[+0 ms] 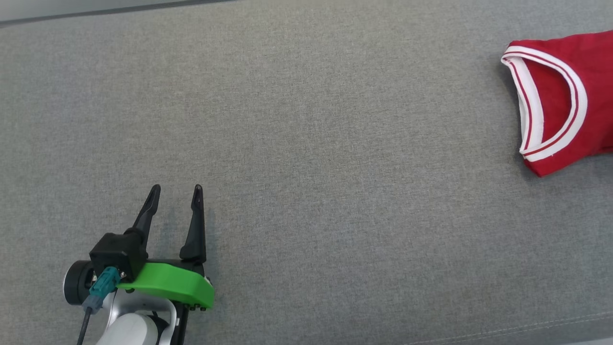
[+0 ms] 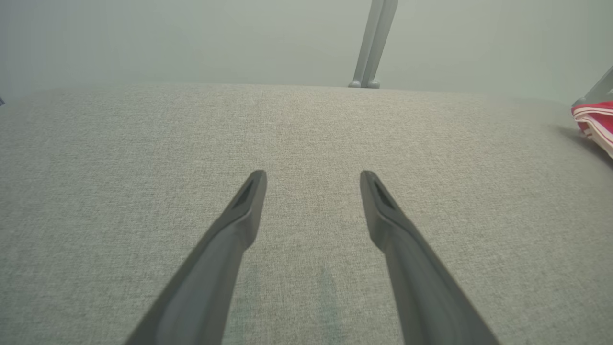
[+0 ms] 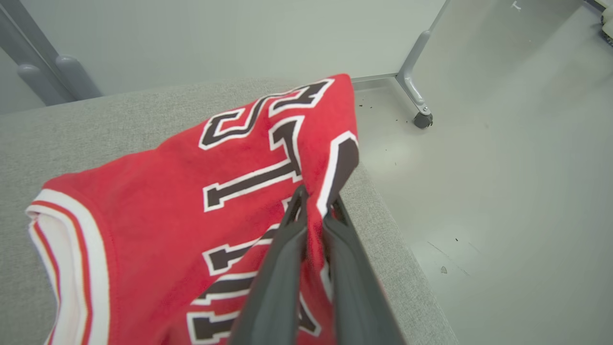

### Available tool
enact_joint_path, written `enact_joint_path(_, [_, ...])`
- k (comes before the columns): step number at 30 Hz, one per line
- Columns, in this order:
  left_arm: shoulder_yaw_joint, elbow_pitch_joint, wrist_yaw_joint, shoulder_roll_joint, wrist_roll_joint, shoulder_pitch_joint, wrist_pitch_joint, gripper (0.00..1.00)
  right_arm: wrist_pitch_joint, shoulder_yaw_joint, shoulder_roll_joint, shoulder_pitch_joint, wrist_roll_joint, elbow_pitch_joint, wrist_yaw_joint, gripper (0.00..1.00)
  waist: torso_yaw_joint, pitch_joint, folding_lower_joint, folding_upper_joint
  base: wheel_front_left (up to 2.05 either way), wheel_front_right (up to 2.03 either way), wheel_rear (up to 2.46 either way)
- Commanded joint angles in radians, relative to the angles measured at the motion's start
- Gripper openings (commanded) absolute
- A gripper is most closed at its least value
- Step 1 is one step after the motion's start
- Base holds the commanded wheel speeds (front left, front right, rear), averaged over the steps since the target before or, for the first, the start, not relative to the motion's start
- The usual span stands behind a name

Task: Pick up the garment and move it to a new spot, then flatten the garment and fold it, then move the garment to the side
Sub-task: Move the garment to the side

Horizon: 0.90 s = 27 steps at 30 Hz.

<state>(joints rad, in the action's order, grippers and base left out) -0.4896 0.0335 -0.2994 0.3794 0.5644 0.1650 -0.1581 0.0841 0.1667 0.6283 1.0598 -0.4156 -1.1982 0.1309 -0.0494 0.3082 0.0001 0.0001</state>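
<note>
the jersey [image 1: 560, 96] lies at the right end of the tabletop [image 1: 306, 143], collar end toward the left claw [image 1: 176, 189], which gapes empty, well apart. the right claw [image 3: 318, 199] is nearer, pinched on the jersey's printed cloth.

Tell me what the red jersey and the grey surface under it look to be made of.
The red jersey looks like soft knit cloth, matte and slightly fuzzy; it drapes and creases. The grey surface is probably woven upholstery fabric, matte, with a fine heathered weave and a stitched seam near its edge.
</note>
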Motion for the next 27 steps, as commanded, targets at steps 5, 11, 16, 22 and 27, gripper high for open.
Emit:
enact_joint_path(5, [-0.004,0.02,-0.01,0.018,-0.014,0.025,0.015,1.0,-0.099,-0.029,0.037,0.049,0.111,-0.061,-0.001,0.5,0.026,0.055,-0.0001,-0.0001,0.0,0.0,0.0])
enact_joint_path(11, [-0.002,0.031,-0.016,0.027,-0.016,0.032,0.021,1.0,-0.179,-0.087,0.022,0.059,0.233,-0.084,-0.001,1.0,0.031,0.072,-0.0001,-0.0001,0.0,0.0,0.0])
enact_joint_path(16, [-0.002,0.033,-0.02,0.029,-0.016,0.034,0.021,1.0,-0.217,-0.141,-0.008,0.045,0.302,-0.089,-0.001,1.0,0.028,0.074,-0.0001,-0.0001,0.0,0.0,0.0])
enact_joint_path(22, [-0.003,0.028,-0.023,0.028,-0.012,0.034,0.017,1.0,-0.258,-0.177,-0.049,0.048,0.366,-0.09,-0.001,1.0,0.012,0.058,-0.0001,-0.0001,0.0,0.0,0.0])
enact_joint_path(27, [-0.003,0.023,-0.023,0.024,-0.006,0.032,0.012,1.0,-0.283,-0.18,-0.084,0.056,0.391,-0.081,-0.001,1.0,-0.003,0.033,-0.0001,-0.0001,0.0,0.0,0.0])
